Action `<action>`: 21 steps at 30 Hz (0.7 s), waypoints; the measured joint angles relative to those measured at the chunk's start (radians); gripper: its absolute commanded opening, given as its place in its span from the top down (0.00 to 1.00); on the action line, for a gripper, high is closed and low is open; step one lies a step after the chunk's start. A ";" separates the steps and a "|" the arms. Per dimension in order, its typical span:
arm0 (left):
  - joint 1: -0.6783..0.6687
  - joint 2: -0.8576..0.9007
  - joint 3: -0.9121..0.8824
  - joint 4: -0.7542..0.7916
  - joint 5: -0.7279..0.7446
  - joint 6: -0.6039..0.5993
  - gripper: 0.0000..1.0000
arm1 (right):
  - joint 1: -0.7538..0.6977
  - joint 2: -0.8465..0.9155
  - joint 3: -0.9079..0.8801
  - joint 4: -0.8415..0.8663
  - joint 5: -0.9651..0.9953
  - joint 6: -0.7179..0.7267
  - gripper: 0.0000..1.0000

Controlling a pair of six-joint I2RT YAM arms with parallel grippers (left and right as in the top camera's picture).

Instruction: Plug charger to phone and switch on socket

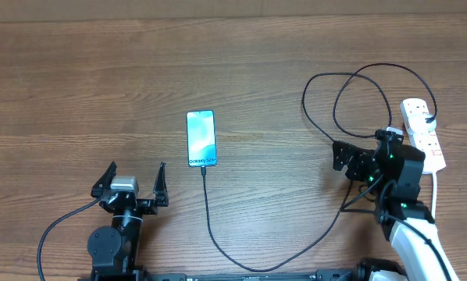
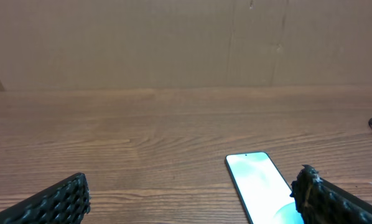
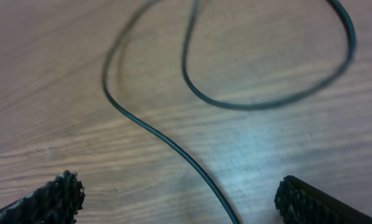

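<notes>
The phone (image 1: 201,139) lies mid-table with its light-blue screen lit; it also shows in the left wrist view (image 2: 259,183). The black charger cable (image 1: 218,238) runs from the phone's near short edge, curves right along the front, loops at the back right and reaches the white socket strip (image 1: 422,133), where a black plug sits in a far outlet. My left gripper (image 1: 133,186) is open and empty, near-left of the phone. My right gripper (image 1: 349,158) is open and empty over the cable (image 3: 173,146), left of the socket.
The white cord (image 1: 434,191) leaves the socket toward the near right edge. Cable loops (image 1: 358,101) lie on the wood left of the socket. A cardboard wall (image 2: 186,43) stands behind the table.
</notes>
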 measured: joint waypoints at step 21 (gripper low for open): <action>0.000 0.000 0.000 0.000 0.000 0.000 0.00 | 0.000 -0.121 -0.326 0.381 -0.043 0.000 0.00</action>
